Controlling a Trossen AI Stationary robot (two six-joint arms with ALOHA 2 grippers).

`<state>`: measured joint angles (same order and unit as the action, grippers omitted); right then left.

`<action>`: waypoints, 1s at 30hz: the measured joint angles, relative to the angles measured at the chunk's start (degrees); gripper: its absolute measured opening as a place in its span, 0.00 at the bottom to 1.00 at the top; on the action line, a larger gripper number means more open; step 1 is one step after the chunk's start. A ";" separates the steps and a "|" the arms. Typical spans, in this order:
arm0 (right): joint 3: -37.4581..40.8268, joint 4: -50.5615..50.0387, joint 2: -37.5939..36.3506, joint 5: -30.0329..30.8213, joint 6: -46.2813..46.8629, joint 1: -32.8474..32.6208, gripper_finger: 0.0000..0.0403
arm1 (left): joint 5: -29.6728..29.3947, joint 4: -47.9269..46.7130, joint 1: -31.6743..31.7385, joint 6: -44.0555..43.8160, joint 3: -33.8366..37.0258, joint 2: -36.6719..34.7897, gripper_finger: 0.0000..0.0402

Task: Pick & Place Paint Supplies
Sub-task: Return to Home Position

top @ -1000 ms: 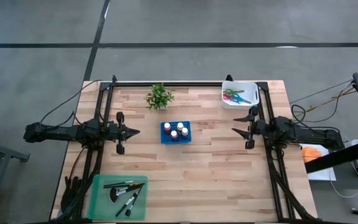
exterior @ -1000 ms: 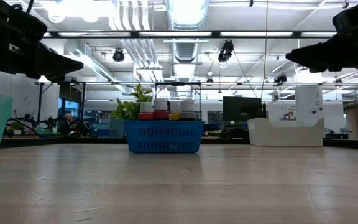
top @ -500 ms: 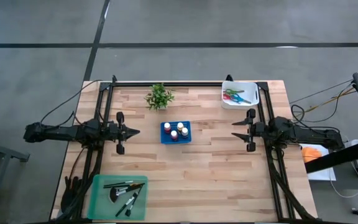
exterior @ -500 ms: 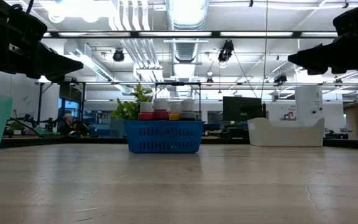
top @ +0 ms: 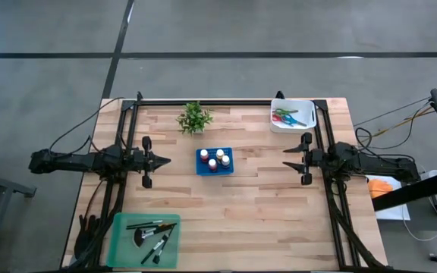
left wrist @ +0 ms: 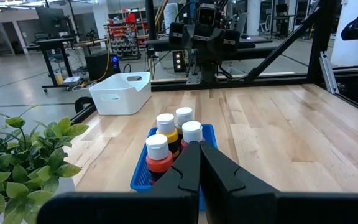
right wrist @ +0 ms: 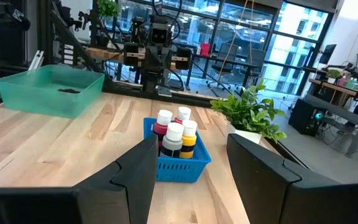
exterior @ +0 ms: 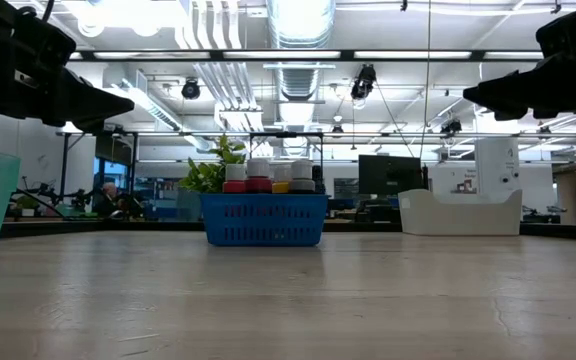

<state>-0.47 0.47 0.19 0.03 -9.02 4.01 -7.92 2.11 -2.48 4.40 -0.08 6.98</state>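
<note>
View from above: a pale wooden table point(top: 241, 205) with two dark robot arms lying level along its left and right sides, facing each other across the middle. The left pincer point(top: 164, 160) hangs above the wood with its two fingers pressed together and nothing between them. The right pincer point(top: 285, 157) mirrors it on the opposite side with its fingers about half open, also carrying nothing. Both are well apart from every item, which fits a resting pose rather than a reach. Between them, at the table's centre, stands a small blue basket point(top: 200, 170). It holds four white-capped paint bottles point(top: 213, 160) upright and packed close, which likely keeps them from tipping. At the far right corner a white bin point(top: 308, 106) holds the scissors point(top: 285, 116), their red, blue and green handles lying loose in a small heap. At the near left corner a green tray point(top: 116, 227) holds the dark-handled brushes point(top: 152, 233), lying flat and crossing one another. A small potted plant point(top: 194, 117) stands near the far edge, well left of the white bin and outside any container. Each kind of supply sits in its own container, so the sorting looks finished and only the parking of the arms seems to be in hand.
</note>
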 joint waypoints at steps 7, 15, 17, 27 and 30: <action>0.00 -0.06 0.49 0.01 0.02 0.00 0.48 | 0.00 -0.01 0.00 0.00 0.00 -0.02 0.02; 0.00 -0.02 0.68 0.04 0.01 0.00 0.48 | 0.00 -0.02 0.00 0.00 0.00 -0.02 0.02; 0.00 -0.02 0.68 0.02 0.00 0.00 0.48 | 0.00 -0.01 0.00 0.00 0.00 -0.02 0.02; 0.00 -0.02 0.68 0.03 0.00 0.00 0.48 | 0.00 -0.01 0.00 0.00 0.00 -0.02 0.02; 0.00 -0.02 0.68 0.02 0.00 0.00 0.48 | 0.00 0.00 0.00 0.00 0.00 0.00 0.02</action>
<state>-0.47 0.45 0.86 0.05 -9.02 4.01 -7.92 2.11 -2.48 4.40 -0.08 6.98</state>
